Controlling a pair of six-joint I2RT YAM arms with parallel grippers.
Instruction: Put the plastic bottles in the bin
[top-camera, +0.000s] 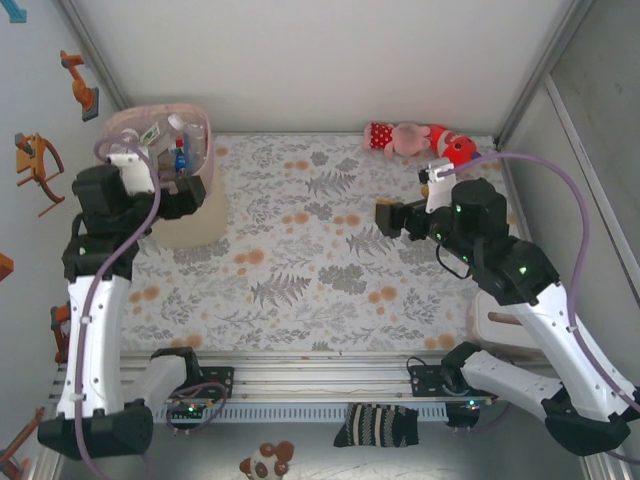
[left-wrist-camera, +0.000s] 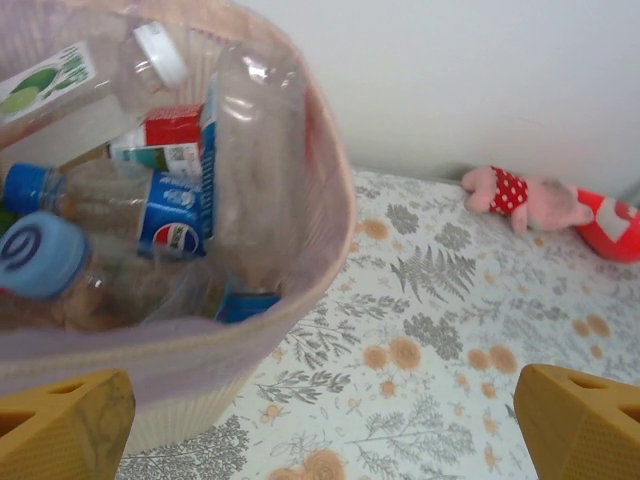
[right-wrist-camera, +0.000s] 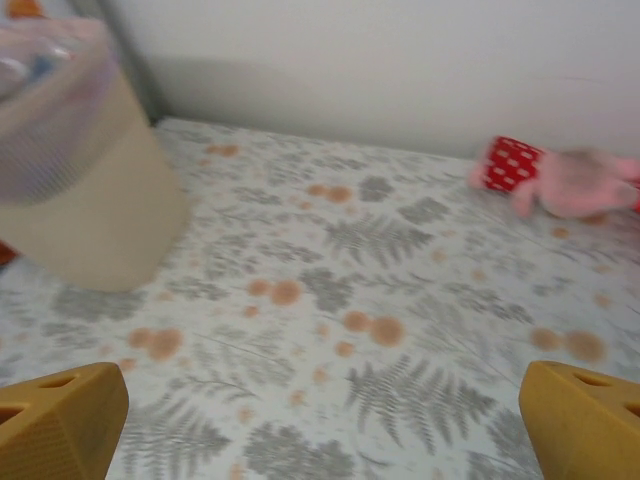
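The pale pink bin (top-camera: 190, 215) stands at the table's far left and holds several plastic bottles (top-camera: 180, 150). In the left wrist view I look down into the bin (left-wrist-camera: 320, 250) at a Pepsi-labelled bottle (left-wrist-camera: 160, 215), a blue-capped one (left-wrist-camera: 35, 255) and a white-capped one (left-wrist-camera: 150, 55). My left gripper (top-camera: 195, 195) hovers at the bin's right rim, open, nothing between its yellow fingertips (left-wrist-camera: 60, 425). My right gripper (top-camera: 388, 216) hangs open and bare over the mat's right half, pointing left; its fingertips (right-wrist-camera: 580, 420) frame bare mat, with the bin (right-wrist-camera: 85, 190) far left.
A pink-and-red plush toy (top-camera: 420, 140) lies at the back right, also in both my wrist views. The floral mat (top-camera: 320, 270) covers the table. A white box (top-camera: 500, 325) sits under the right arm. Walls close in behind and at both sides.
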